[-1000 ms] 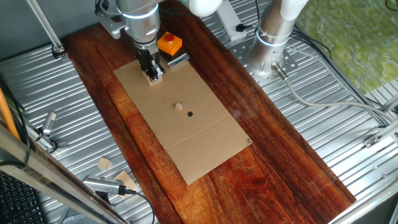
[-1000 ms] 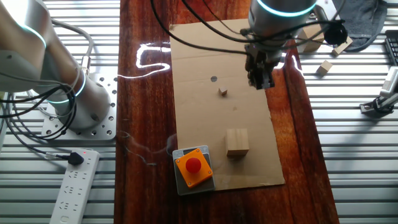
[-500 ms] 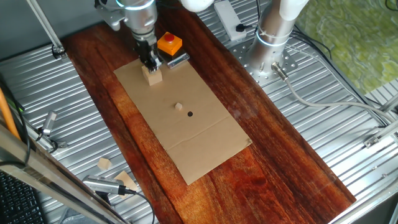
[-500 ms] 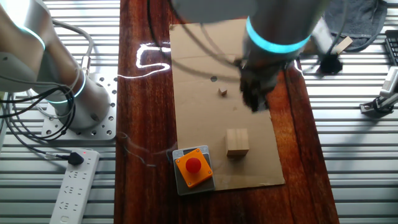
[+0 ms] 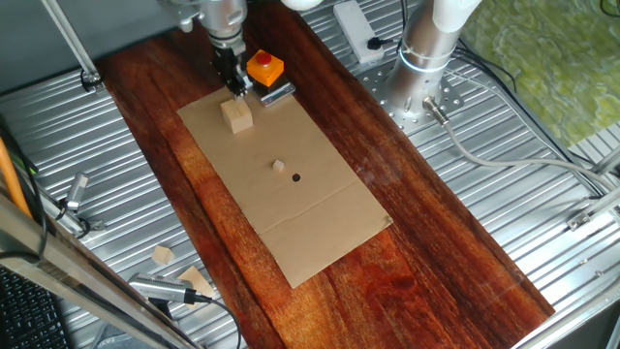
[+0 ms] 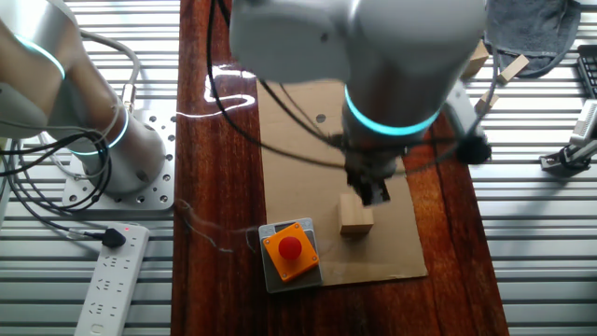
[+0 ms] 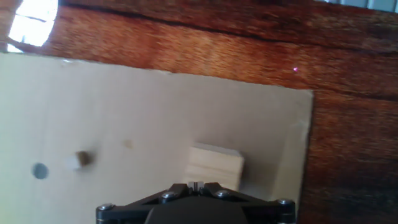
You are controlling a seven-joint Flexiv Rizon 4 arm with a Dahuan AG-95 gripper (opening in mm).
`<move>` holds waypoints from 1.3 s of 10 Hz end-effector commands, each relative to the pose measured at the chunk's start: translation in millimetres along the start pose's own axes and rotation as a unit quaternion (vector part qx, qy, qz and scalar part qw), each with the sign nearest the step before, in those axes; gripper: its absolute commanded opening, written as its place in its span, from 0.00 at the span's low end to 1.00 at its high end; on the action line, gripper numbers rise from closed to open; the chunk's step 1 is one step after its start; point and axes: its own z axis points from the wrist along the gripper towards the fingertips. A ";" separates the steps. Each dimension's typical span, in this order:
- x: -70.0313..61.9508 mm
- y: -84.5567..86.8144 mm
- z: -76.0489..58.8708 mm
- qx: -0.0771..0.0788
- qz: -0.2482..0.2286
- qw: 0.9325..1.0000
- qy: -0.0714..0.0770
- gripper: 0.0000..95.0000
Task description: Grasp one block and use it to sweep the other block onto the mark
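The larger tan block (image 5: 235, 115) sits on the cardboard sheet (image 5: 291, 208) near its far end; it also shows in the other fixed view (image 6: 355, 217) and the hand view (image 7: 214, 165). The tiny block (image 5: 277, 166) lies mid-sheet, just beside the black mark (image 5: 295, 177). In the hand view the tiny block (image 7: 79, 159) is right of the mark (image 7: 40, 170). My gripper (image 5: 233, 85) hangs shut and empty just above the larger block, not touching it; it also shows in the other fixed view (image 6: 374, 192). Its fingertips (image 7: 195, 185) are pressed together. In the other fixed view the arm hides the tiny block.
An orange box with a red button (image 5: 263, 67) stands just beside the larger block, also in the other fixed view (image 6: 290, 250). Pale wood scraps (image 5: 162, 255) lie on the metal table off the dark wooden board (image 5: 436, 262). A power strip (image 6: 107, 280) lies at one side.
My gripper has moved along the cardboard from near the tiny block to above the larger block by the orange box. It stayed shut. Neither block moved.
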 end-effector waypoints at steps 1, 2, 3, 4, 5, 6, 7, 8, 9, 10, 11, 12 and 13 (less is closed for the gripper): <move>3.9 -14.1 0.9 -0.001 -0.001 1.000 0.001 0.00; 4.9 -16.4 -1.9 -0.001 0.004 1.000 0.005 0.00; 4.7 -16.7 -2.2 0.001 0.006 1.000 0.007 0.00; 3.6 -17.1 -2.2 0.002 0.006 1.000 0.009 0.00; 3.6 -17.2 -2.3 0.002 0.002 1.000 0.009 0.00; 3.6 -17.2 -2.4 0.002 -0.002 1.000 0.010 0.00; 3.7 -17.3 -2.5 0.002 -0.007 1.000 0.011 0.00; 3.7 -17.3 -2.5 0.002 -0.009 1.000 0.010 0.00; 4.0 -17.3 -2.6 0.002 -0.010 1.000 0.012 0.00; 4.0 -17.2 -2.6 0.002 -0.010 1.000 0.013 0.00; 3.9 -17.3 -2.6 0.002 -0.010 1.000 0.012 0.00; 3.2 -17.2 -2.2 0.001 -0.008 1.000 0.012 0.00; 3.2 -17.2 -2.2 0.002 -0.008 1.000 0.013 0.00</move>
